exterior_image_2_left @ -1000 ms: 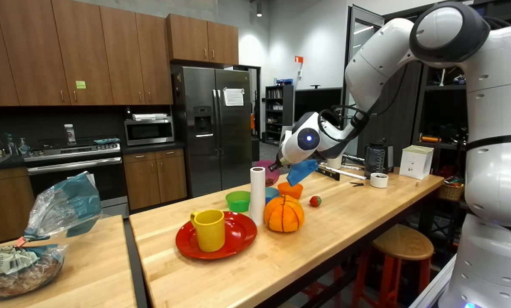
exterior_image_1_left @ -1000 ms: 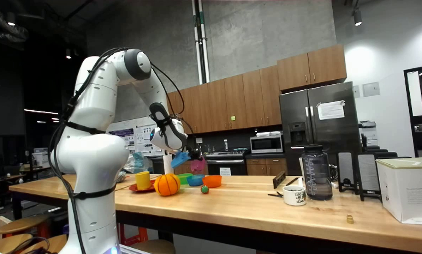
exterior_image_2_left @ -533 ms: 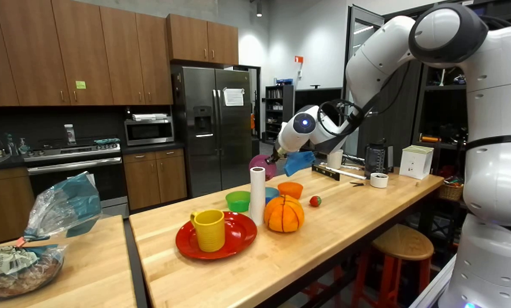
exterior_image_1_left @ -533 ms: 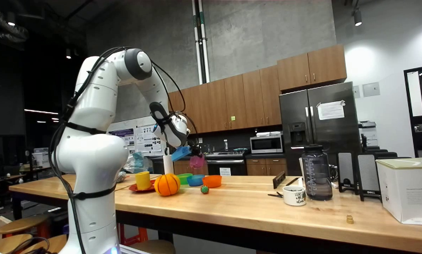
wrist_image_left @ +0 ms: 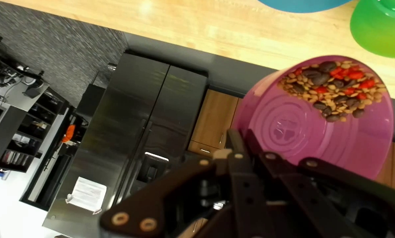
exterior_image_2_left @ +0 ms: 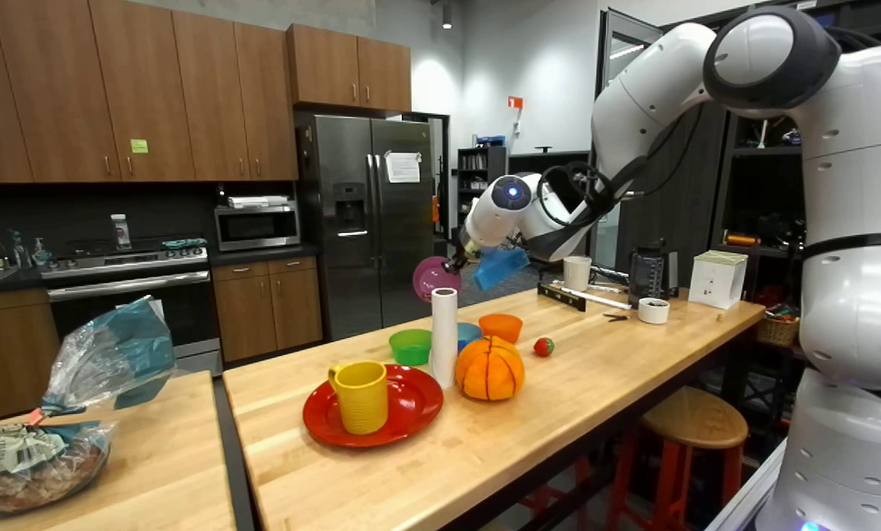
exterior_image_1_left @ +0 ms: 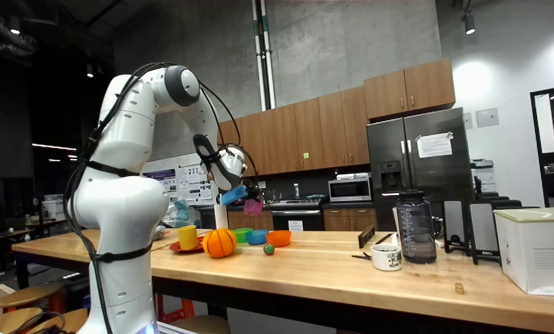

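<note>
I've got black two-finger gripper pinching round magenta plastic bowl by edge; it's tipped, ahead-right in wrist view, tan-brown-red bits pooled toward pale wooden tabletop.

Yellow ribbed mug on a glossy round red plate
I see the mug upright in both exterior views, with a round orange black-lined pumpkin near the plate on the pale wooden desk; beyond, a dark steel two-door refrigerator bears a white paper sheet.
</note>
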Controlling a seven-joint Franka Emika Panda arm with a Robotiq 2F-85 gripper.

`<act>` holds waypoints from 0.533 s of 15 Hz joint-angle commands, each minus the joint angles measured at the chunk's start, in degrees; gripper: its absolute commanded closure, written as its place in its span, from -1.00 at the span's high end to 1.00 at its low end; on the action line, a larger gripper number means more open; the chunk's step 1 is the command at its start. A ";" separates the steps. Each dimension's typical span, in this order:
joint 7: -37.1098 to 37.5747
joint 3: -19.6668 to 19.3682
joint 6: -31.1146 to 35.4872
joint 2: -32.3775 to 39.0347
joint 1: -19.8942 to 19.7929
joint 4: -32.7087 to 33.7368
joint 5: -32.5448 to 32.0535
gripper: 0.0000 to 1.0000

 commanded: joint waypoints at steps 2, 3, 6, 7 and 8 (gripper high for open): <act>-5.86 1.28 0.76 0.83 0.81 1.89 4.78 -0.98; -6.05 1.54 0.79 0.86 1.06 2.02 4.92 -0.98; -3.01 1.99 0.72 1.46 1.79 3.24 2.01 -0.98; -2.52 2.04 0.79 1.89 2.03 3.60 1.12 -0.98; -1.94 2.05 0.75 2.23 2.26 3.91 0.28 -0.98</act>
